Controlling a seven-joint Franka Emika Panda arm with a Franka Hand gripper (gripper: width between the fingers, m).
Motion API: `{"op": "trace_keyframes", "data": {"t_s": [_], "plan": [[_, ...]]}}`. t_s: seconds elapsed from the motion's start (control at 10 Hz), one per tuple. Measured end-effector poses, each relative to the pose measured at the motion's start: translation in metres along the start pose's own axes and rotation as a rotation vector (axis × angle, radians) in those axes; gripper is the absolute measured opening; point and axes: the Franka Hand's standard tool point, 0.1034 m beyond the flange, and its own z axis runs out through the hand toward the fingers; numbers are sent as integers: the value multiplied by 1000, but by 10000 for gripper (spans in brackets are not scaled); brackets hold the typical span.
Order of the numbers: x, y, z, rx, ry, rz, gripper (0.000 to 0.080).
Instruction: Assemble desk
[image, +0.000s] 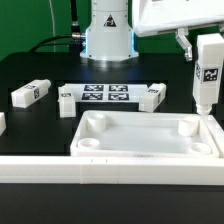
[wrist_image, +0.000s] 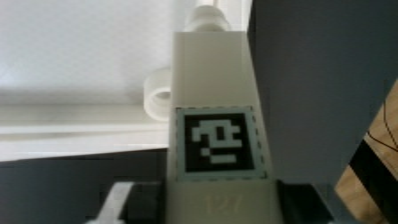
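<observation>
**Claw Held a Leg Over the Tabletop**

The claw (image: 205, 47) was part way open and squeezed a white leg (image: 208, 78). The leg hung upright in the air, with its tag facing out. Its thin end pointed down, above the near corner of the tabletop (image: 140, 136), on the exterior view's right. I could not tell if it touched. In the wrist view, the fingers (wrist_image: 121, 200) pressed on both sides of the leg. Other legs (image: 30, 93) lay on the black table (image: 40, 62), near the marker board (image: 105, 95).
</observation>
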Motion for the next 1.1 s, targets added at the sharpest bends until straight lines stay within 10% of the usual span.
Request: {"op": "trace_keyframes", "data": {"t_s": [1.1], "plan": [[40,-8,11,-14,279,-151,291]]}}
